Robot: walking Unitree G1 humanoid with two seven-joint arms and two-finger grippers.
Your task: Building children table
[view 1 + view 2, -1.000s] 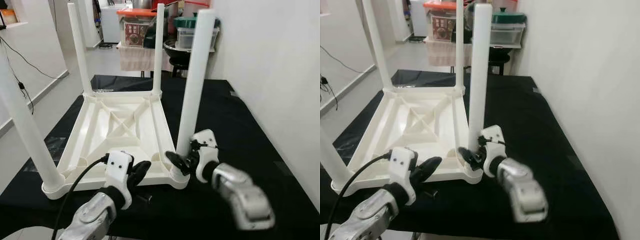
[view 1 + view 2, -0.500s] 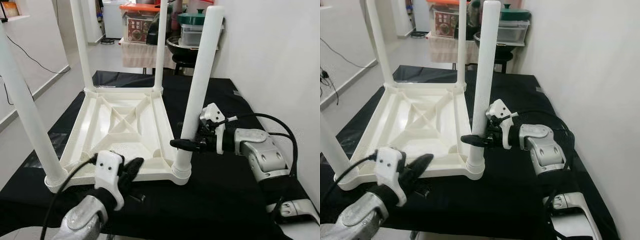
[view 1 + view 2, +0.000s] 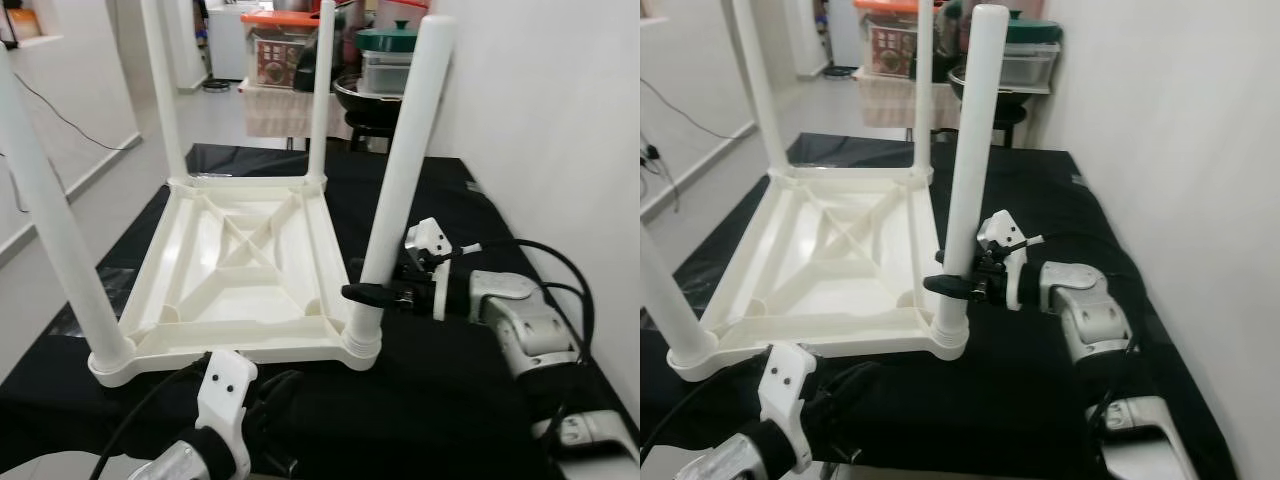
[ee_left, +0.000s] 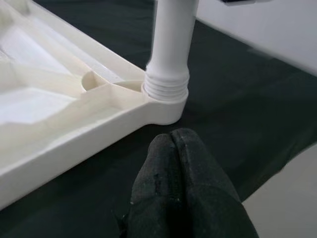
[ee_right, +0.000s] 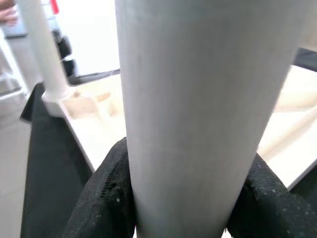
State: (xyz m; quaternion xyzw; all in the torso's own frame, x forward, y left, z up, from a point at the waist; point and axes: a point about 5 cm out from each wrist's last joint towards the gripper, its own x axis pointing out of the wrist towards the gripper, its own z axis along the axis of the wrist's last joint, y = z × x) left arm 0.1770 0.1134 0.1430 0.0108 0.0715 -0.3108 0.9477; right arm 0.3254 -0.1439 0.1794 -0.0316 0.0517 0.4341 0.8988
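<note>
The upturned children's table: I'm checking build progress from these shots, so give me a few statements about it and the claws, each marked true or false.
1. The white table lies upside down on the black cloth with four legs pointing up. True.
2. The right claw grips the near right leg low down, a finger on each side. True.
3. The left claw is clamped on the table's rim. False: it is shut on nothing, hanging off the near edge, apart from the table.
4. The near right leg lies flat on the cloth. False: it stands in its corner socket.
</note>
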